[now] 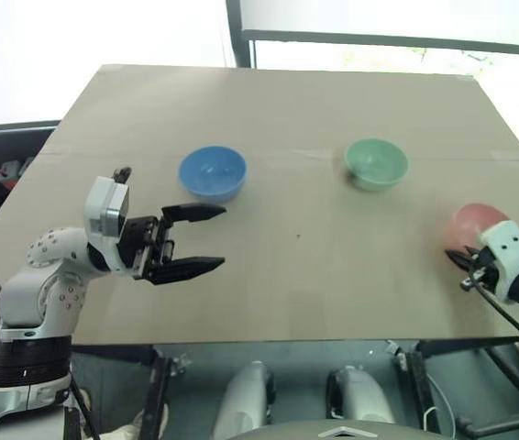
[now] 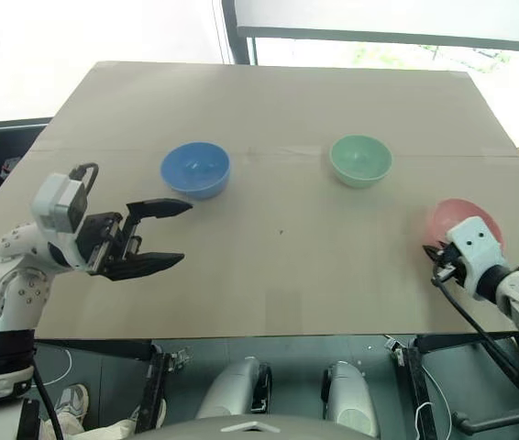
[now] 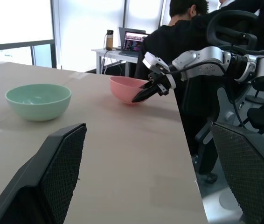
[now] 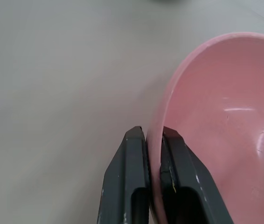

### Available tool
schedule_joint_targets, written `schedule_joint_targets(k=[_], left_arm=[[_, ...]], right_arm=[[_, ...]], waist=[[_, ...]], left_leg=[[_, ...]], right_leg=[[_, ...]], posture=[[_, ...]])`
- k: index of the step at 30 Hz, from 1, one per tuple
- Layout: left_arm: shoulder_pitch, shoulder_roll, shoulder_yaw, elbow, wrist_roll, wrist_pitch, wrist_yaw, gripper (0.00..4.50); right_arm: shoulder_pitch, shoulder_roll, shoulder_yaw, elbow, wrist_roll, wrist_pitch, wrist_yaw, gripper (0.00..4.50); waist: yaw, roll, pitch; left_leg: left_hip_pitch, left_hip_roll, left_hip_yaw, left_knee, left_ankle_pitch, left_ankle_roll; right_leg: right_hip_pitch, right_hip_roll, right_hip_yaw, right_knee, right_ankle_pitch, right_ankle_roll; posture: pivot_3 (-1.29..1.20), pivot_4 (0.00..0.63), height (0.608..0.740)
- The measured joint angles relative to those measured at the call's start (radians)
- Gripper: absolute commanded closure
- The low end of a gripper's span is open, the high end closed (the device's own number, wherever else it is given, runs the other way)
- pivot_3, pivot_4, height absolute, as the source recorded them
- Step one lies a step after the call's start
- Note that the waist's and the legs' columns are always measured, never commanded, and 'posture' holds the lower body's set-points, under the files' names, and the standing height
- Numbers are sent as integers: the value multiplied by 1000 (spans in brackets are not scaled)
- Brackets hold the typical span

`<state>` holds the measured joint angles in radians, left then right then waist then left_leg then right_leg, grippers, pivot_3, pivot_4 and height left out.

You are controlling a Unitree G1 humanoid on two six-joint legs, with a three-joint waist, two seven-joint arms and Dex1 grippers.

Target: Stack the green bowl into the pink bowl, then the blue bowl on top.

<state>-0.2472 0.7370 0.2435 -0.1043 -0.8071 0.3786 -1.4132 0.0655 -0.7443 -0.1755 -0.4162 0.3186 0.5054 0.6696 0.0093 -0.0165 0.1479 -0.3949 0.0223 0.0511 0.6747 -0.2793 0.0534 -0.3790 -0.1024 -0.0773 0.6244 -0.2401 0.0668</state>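
You are looking down on a tan table (image 1: 287, 119) with three bowls on it. The blue bowl (image 1: 213, 172) is sitting left of centre in the head view, upright and empty. The green bowl (image 1: 376, 163) is sitting right of centre, at about the same height in the frame and well apart from the blue one. The pink bowl (image 1: 472, 225) is lying at the right edge of the frame, close to the table's right-hand border.

Your right gripper (image 4: 153, 140) is pinching the near rim of the pink bowl: one black finger is pressing on the outside wall, the other on the inside, with the jaws closed down to the thickness of the rim. In the left wrist view you are seeing the same grip from the side, the right gripper's black fingertips (image 3: 141, 95) meeting the pink bowl at its rim.

Your left gripper (image 1: 193, 240) is hovering over the table in the lower left of the head view, just below the blue bowl and not touching it. Its jaws are standing wide apart and holding nothing.
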Motion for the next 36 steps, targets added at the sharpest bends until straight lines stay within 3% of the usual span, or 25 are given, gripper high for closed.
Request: schedule_joint_targets(k=[4,8,9,11,17,19,27,32,36], left_arm=[[8,-12,-18,10,46,-17,36,0],[23,-24,-27,21,107,-44,69,0],[23,-24,-30,25,117,-50,73,0],[26,-25,-30,39,162,-68,119,0],[11,-68,-18,35,239,-76,328,0],[2,-72,-17,24,257,-72,387,0],[-95,-47,-110,-103,479,29,672,0],[-205,11,-255,-78,593,29,641,0],[-270,-43,-260,-5,596,-23,624,0]], right_arm=[[-108,57,235,-106,-30,8,21,4485],[-288,205,468,-25,-103,13,21,4485],[-308,220,486,-7,-110,10,22,3903],[-377,241,533,85,-151,-41,40,3467],[-404,240,537,161,-171,-79,87,687],[-404,236,533,155,-174,-85,92,165],[-383,241,295,-69,30,19,69,67],[-356,226,233,-89,43,56,14,67],[-368,193,231,-10,-65,26,-70,67]], waist=[[0,-1,-1],[4,-1,0],[6,-1,0],[6,-1,0],[4,-1,0],[2,-1,0],[6,-2,0],[5,-1,0],[3,-1,0]], left_leg=[[0,-1,0,0,0,0],[-2,-1,-1,1,0,0],[-2,-1,-1,1,0,0],[-2,-2,-2,1,0,0],[-3,-2,-3,1,0,0],[-3,-2,-2,1,0,0],[-3,-2,-3,1,0,0],[-3,-5,-2,0,0,0],[-3,-5,-1,0,0,0]], right_leg=[[0,0,0,0,0,0],[-1,0,-2,0,0,0],[-1,0,-2,0,0,0],[-1,-1,-3,-1,0,0],[0,-1,-4,0,0,0],[-1,-1,-4,0,0,0],[0,-1,-4,0,0,0],[0,-1,-4,0,0,0],[-1,-1,-3,0,0,0]], posture=[[0,150,740],[0,150,740],[0,150,740],[0,150,740],[0,150,740],[0,150,740],[0,150,740],[0,150,740],[0,150,740]])
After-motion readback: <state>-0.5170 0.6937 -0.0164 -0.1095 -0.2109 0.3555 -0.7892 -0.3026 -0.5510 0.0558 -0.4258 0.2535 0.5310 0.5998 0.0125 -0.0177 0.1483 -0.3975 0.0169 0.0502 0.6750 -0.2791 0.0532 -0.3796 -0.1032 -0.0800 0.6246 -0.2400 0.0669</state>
